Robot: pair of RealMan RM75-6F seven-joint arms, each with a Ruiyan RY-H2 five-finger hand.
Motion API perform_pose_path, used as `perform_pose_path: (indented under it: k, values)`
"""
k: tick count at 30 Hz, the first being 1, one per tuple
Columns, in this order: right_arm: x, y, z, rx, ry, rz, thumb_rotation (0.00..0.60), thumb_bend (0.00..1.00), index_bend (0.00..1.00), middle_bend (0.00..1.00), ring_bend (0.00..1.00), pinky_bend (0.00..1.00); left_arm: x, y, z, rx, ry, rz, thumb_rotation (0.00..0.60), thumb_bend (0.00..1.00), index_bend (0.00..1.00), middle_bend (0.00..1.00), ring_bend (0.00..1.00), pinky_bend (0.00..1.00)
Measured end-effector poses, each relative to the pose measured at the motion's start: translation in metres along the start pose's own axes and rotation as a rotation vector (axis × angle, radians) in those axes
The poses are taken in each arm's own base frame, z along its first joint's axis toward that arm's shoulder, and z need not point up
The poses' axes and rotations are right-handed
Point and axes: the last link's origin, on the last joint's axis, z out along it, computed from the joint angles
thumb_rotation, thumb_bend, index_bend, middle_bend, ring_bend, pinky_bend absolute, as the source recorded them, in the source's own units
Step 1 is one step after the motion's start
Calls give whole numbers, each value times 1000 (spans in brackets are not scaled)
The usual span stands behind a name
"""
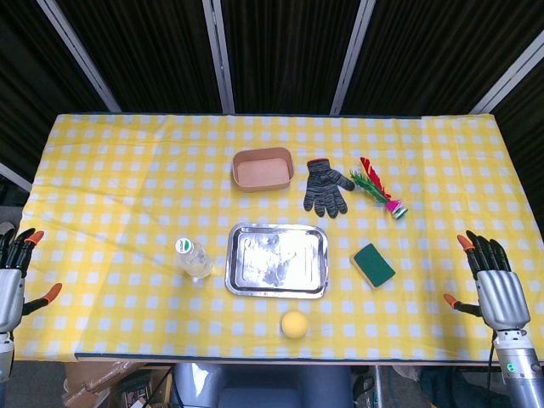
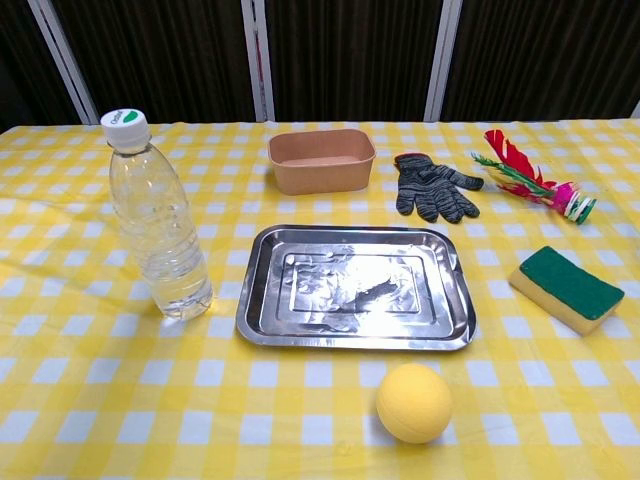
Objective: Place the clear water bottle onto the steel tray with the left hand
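Note:
A clear water bottle (image 1: 194,259) (image 2: 157,222) with a white cap stands upright on the yellow checked cloth, just left of the steel tray (image 1: 277,260) (image 2: 354,287). The tray lies bare in the middle of the table. My left hand (image 1: 14,279) hovers at the table's far left edge, fingers apart, holding nothing, well away from the bottle. At the far right edge my right hand (image 1: 491,280) is also spread and holds nothing. Neither hand shows in the chest view.
A tan box (image 1: 263,168) (image 2: 321,160) sits behind the tray. A grey glove (image 1: 326,187) (image 2: 432,187) and a feather shuttlecock (image 1: 377,188) (image 2: 533,183) lie at the back right. A green sponge (image 1: 373,264) (image 2: 566,288) lies right of the tray, a yellow ball (image 1: 294,324) (image 2: 414,402) in front.

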Motion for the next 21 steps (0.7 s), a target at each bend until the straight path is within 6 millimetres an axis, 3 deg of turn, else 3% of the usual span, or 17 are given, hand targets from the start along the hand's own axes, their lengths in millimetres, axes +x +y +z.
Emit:
perform_pose_path:
  k: [21]
  values:
    - [1,-2,-4,3,3,-29,600,50,54,0,0,0,-2,4,-2,-3,-16,-16,600,218,117,85,0,0]
